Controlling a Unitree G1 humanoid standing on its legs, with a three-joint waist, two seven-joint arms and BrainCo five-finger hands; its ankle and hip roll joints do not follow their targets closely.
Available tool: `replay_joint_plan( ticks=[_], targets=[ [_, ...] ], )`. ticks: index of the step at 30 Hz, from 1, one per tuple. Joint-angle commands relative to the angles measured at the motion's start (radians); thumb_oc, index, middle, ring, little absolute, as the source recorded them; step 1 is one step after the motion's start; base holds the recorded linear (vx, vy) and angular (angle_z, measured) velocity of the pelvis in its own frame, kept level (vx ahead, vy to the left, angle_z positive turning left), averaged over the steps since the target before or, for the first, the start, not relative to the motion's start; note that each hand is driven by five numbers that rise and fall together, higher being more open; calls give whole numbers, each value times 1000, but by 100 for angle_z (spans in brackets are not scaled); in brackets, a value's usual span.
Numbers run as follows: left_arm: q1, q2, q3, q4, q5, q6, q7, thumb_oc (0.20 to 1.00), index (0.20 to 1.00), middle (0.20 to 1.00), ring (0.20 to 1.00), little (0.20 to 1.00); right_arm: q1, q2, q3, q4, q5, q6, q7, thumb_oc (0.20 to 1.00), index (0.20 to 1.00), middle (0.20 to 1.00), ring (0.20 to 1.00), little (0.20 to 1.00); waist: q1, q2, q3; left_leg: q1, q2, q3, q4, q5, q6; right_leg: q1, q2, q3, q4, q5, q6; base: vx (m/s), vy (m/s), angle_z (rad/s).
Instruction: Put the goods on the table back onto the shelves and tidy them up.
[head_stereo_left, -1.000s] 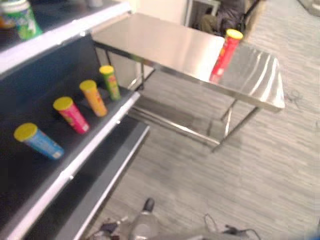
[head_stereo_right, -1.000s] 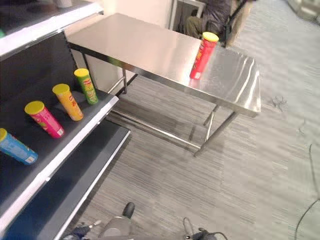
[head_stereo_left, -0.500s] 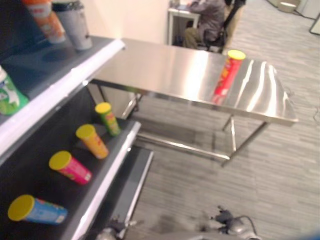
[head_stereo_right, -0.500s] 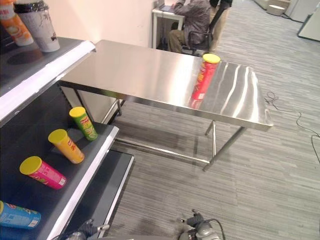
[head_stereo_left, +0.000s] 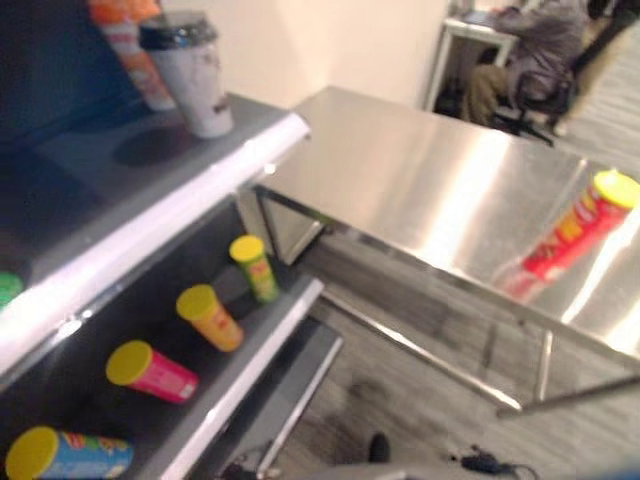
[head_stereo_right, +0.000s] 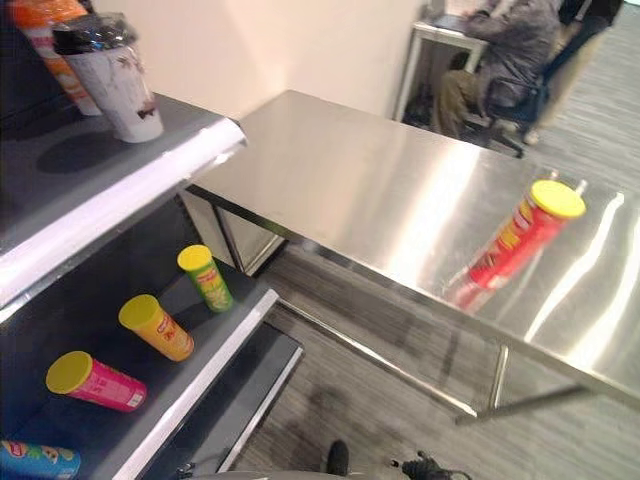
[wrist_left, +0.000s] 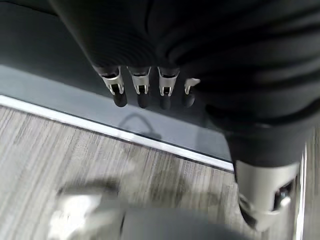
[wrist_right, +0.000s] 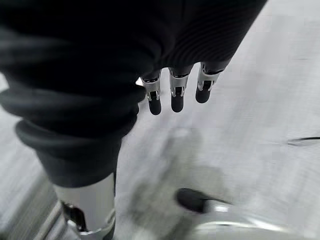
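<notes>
Red can (head_stereo_right: 520, 243) stands alone near table (head_stereo_right: 330, 170) front edge, awaiting shelving (four others on lower shelf (head_stereo_right: 215, 350)). My left hand (wrist_left: 150, 92), right hand (wrist_right: 175, 95) relaxed, empty, hanging low.

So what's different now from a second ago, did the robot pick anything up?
No. The whole picture has shifted, so the head camera moved, not the goods. The red can stands on the steel table, and four cans sit on the lower shelf as before. The left robot hand and right robot hand hang open, holding nothing.
</notes>
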Motion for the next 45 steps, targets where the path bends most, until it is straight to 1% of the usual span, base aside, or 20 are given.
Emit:
replay_joint_plan(
  ticks=[1, 3, 6, 7, 8, 11, 13, 17, 20, 22, 24, 26, 28, 29, 32, 34, 37, 39, 41, 45],
  targets=[
    [-83, -26, -37, 2, 24, -8, 15, 1000, 1000, 1000, 1000, 1000, -29, -11, 5, 14, -18, -10, -14, 1000, 1000, 1000, 1000, 1000, -3, 9, 22, 19, 46, -43, -21, 164, 7, -1, -51, -40, 52, -99, 167, 81, -11, -60],
    [-89, -36, -70, -27, 37, -15, 24, 1000, 1000, 1000, 1000, 1000, -41, -26, 7, 12, -28, -14, -35, 1000, 1000, 1000, 1000, 1000, 8, -9, 22, -46, 6, -23, -76, 86, 39, 35, -68, -32, 28, -113, 168, 128, -19, -40],
    [-75, -43, -61, -26, 20, -16, 23, 1000, 1000, 1000, 1000, 1000, -39, -31, 4, 9, -40, -19, -45, 1000, 1000, 1000, 1000, 1000, 24, 3, 17, -105, -73, -20, -165, 122, 58, 55, -60, -24, 9, -108, 173, 75, 33, 3],
    [-75, -43, -61, -26, 20, -16, 23, 1000, 1000, 1000, 1000, 1000, -39, -31, 4, 9, -40, -19, -45, 1000, 1000, 1000, 1000, 1000, 25, 3, 18, -102, -72, -18, -168, 123, 58, 57, -60, -22, 9, -108, 173, 46, 85, -3],
    [-58, -53, -36, -4, 3, -17, 19, 1000, 1000, 1000, 1000, 1000, -33, -25, -8, 13, -44, -18, -52, 1000, 1000, 1000, 1000, 1000, 27, 17, 10, -75, -72, 37, -211, 135, 69, 72, -49, -22, 3, -115, 174, 35, 65, -29],
    [-37, -59, -21, 9, -3, -17, 15, 1000, 1000, 1000, 1000, 1000, -23, -15, -18, 24, -40, -18, -54, 1000, 1000, 1000, 1000, 1000, 32, 32, -6, -38, -78, 55, -249, 142, 82, 79, -46, -19, 6, -118, 174, 75, 107, -83],
    [-32, -55, 17, 21, -46, -17, 11, 1000, 1000, 1000, 1000, 1000, -14, -5, -30, 36, -42, -14, -49, 1000, 1000, 1000, 1000, 1000, 37, 58, 0, -26, -68, 89, -284, 159, 95, 30, -70, -52, 120, -124, 185, -35, 67, -88],
    [-35, -45, 51, 17, -73, -15, 14, 1000, 1000, 1000, 1000, 1000, -15, 2, -61, 49, -31, -6, -45, 1000, 1000, 1000, 1000, 1000, 64, 103, 5, -31, -12, 123, -291, 155, 92, 1, -235, -204, 179, -107, 204, -60, -111, -54],
    [-37, -32, 82, 46, -98, -15, 21, 1000, 1000, 1000, 1000, 1000, -12, 8, -98, 70, -8, 2, -36, 1000, 1000, 1000, 1000, 1000, 61, 94, -9, -30, 16, 135, -291, 140, 75, 10, -340, -152, 109, -21, 244, 96, -210, -12],
    [-36, -28, 94, 51, -113, -16, 29, 1000, 1000, 1000, 1000, 1000, -3, 15, -92, 70, -19, 9, -28, 1000, 1000, 1000, 1000, 1000, 56, 80, -14, -14, 32, 132, -291, 128, 62, 7, -364, -71, 70, 22, 266, 137, -266, -7],
    [-39, -23, 108, 54, -127, -20, 33, 1000, 1000, 1000, 1000, 1000, 5, 22, -78, 66, -35, 11, -22, 1000, 1000, 1000, 1000, 1000, 55, 52, -20, -3, 61, 131, -291, 122, 35, 24, -346, -16, 34, 24, 291, 139, -373, -6],
    [-40, -21, 107, 56, -119, -18, 29, 1000, 1000, 1000, 1000, 1000, 16, 27, -68, 67, -49, 12, -17, 1000, 1000, 1000, 1000, 1000, 57, 29, -33, -9, 95, 134, -291, 126, 7, 41, -326, -43, 15, 5, 302, 114, -399, 25],
    [-54, -30, 83, 58, -110, -24, 40, 1000, 1000, 1000, 1000, 1000, 5, 18, -64, 61, -30, -2, -19, 1000, 1000, 1000, 1000, 1000, 45, 30, -31, -34, 172, 130, -291, 167, -36, 45, -257, -51, 15, -44, 283, 47, -432, 14],
    [-54, -31, 83, 58, -110, -24, 40, 1000, 1000, 1000, 1000, 1000, 5, 17, -64, 61, -30, -2, -18, 1000, 1000, 1000, 1000, 1000, 45, 31, -31, -35, 173, 129, -291, 167, -37, 44, -256, -52, 15, -45, 282, 1, -355, -7],
    [-79, -40, 58, 48, -115, -25, 44, 1000, 1000, 1000, 1000, 1000, -10, -3, -68, 57, -1, -18, -32, 1000, 1000, 1000, 1000, 1000, 34, 44, -20, -69, 224, 102, -291, 227, -59, 40, -180, -69, 39, -102, 247, -28, -321, 8],
    [-90, -43, 49, 48, -110, -23, 41, 1000, 1000, 1000, 1000, 1000, -12, -18, -69, 52, 2, -23, -33, 1000, 1000, 1000, 1000, 1000, 26, 39, -13, -85, 226, 91, -291, 254, -55, 42, -160, -84, 44, -111, 234, -17, -226, 15],
    [-96, -41, 23, 34, -71, -18, 37, 1000, 1000, 1000, 1000, 1000, -6, -33, -58, 48, -11, -22, -36, 1000, 1000, 1000, 1000, 1000, 20, 30, -11, -91, 203, 104, -291, 259, -35, 56, -149, -100, 24, -112, 224, 10, -108, 16],
    [-92, -39, -4, 26, -22, -22, 28, 1000, 1000, 1000, 1000, 1000, -7, -51, -39, 31, -39, -22, -39, 1000, 1000, 1000, 1000, 1000, 34, 29, -17, -111, 85, 26, -291, 223, 0, 65, -140, -94, 1, -106, 221, 43, -77, 21],
    [-84, -38, -15, 28, -1, -23, 25, 1000, 1000, 1000, 1000, 1000, -21, -56, -30, 9, -55, -25, -47, 1000, 1000, 1000, 1000, 1000, 42, 28, -10, -118, 24, -17, -291, 211, 20, 63, -132, -77, 7, -102, 215, 38, 4, 6],
    [-62, -33, 4, 34, -8, -23, 26, 1000, 1000, 1000, 1000, 1000, -39, -57, -27, -59, -81, -32, -81, 1000, 1000, 1000, 1000, 1000, 45, 39, -9, -107, -6, 0, -291, 206, 40, 62, -124, -51, 9, -100, 213, 16, 80, -32]
  ],
)
